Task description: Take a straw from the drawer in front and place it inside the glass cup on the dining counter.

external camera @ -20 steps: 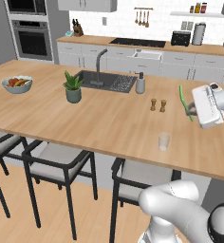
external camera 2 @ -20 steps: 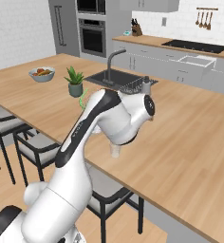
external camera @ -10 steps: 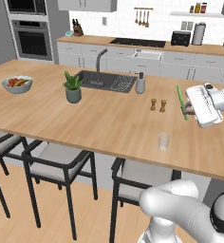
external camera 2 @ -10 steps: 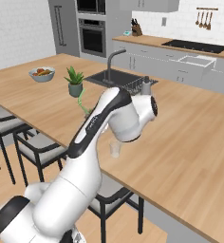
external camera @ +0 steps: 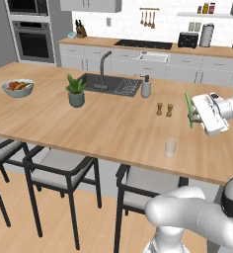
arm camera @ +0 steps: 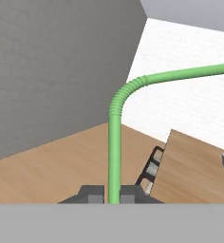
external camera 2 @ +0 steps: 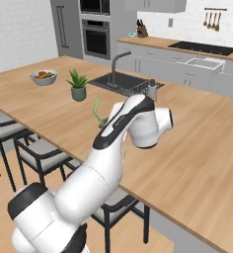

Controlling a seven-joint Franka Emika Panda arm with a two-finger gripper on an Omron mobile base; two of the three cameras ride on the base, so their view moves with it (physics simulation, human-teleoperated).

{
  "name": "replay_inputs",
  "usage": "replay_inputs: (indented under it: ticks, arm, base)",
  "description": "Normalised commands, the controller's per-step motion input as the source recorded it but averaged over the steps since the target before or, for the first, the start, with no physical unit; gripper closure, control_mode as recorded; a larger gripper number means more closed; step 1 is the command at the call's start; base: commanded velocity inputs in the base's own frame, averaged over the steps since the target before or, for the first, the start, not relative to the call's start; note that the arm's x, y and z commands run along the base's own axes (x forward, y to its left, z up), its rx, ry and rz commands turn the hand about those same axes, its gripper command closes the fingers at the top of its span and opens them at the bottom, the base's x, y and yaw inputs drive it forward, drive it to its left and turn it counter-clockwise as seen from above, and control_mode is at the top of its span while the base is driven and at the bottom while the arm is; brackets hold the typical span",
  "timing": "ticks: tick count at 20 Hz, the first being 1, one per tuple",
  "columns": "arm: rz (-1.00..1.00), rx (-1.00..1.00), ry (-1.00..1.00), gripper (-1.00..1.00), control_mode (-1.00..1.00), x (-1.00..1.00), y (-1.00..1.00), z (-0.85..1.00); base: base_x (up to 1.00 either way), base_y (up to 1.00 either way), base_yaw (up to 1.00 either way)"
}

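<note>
You had the gripper point(external camera: 191, 116) clamped narrow on the straw point(external camera: 188, 109), jaws pinching its lower end. In the hand view the straw point(arm camera: 116, 142) rose straight up from between the two dark fingertips point(arm camera: 91, 193), then bent at its ribbed elbow and ran off to the right.

In the left base view the hand was turned sideways, with the straw standing nearly upright at its leftward end, above the dining counter point(external camera: 89, 123). The glass cup point(external camera: 171, 147) stood on the counter below the gripper and a little to its left, nearer the counter's front edge, well apart from the straw; nothing was in it. Two small shakers point(external camera: 164, 109) stood just left of the gripper, further back on the counter.

Farther left of the gripper you had the grey soap dispenser point(external camera: 146, 87) beside the black sink point(external camera: 108, 84), then the potted plant point(external camera: 76, 91), and the fruit bowl point(external camera: 18, 87) farthest away.

In the right base view the straw point(external camera 2: 96, 113) showed just left of the arm's white forearm, over the counter.
</note>
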Motion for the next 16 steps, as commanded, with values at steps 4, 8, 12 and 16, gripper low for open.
replay_inputs:
  ticks: [4, 8, 12, 16]
  arm:
    - [0.0, 0.0, 0.0, 1.0, -1.0, 0.21, -0.69, -0.29]
    - [0.0, 0.0, 0.0, 1.0, -1.0, 0.1, -0.7, -0.26]
    - [0.0, 0.0, 0.0, 1.0, -1.0, 0.19, -0.7, -0.04]
    - [0.0, 0.0, 0.0, 1.0, -1.0, 0.33, -0.66, 0.0]
  base:
    - [0.0, 0.0, 0.0]
    - [0.0, 0.0, 0.0]
    - [0.0, 0.0, 0.0]
    - [0.0, 0.0, 0.0]
